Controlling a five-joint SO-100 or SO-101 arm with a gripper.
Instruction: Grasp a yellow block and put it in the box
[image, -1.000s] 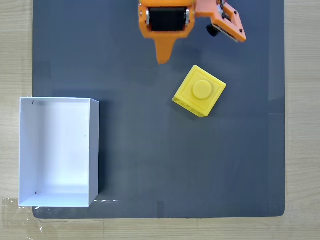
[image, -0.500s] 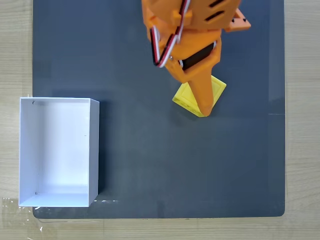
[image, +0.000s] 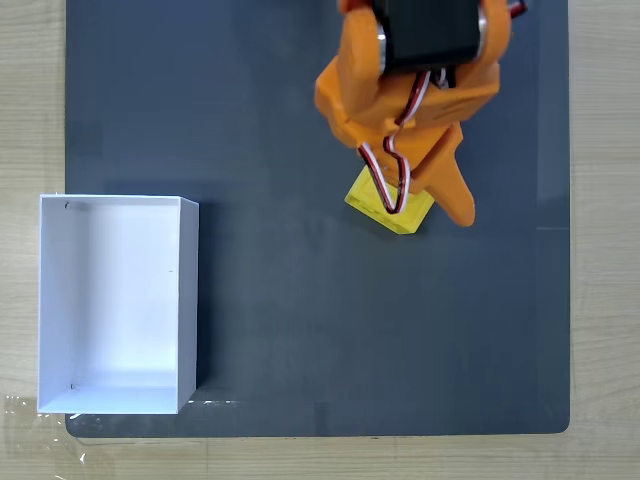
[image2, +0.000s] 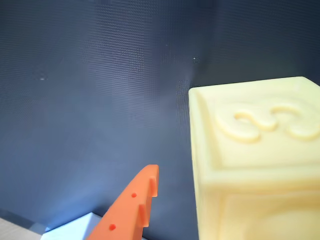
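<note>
**Yellow block sits under the orange arm**

Yellow plastic cube block (image: 392, 208) sits on the dark grey mat (image: 300, 320), toward 1 o'clock from the middle of the mat in the fixed view. It is turned like a diamond, with one corner pointing to about 5 o'clock. It is a cube, so no side is longer than the others. Most of it is hidden by the orange arm, and just its lower edge peeks out.

In the wrist view the yellow block (image2: 255, 165) is very close and big, at about 4 o'clock. A raised "3" shows on one face, and it lies on its side in this picture.

The orange plastic gripper (image: 420, 205) hangs right over the block. One pointy orange finger (image: 458, 200) reaches down past the block's edge at 3 o'clock in the fixed view. In the wrist view an orange fingertip (image2: 137, 200) sits at 7 o'clock, beside the block and with a gap between them. The jaws look spread apart and are not squeezing the block.

The white open box with thin walls (image: 188, 300) sits at 8 o'clock on the mat, far from the block. A light wooden table (image: 30, 100) lies under the mat.
</note>
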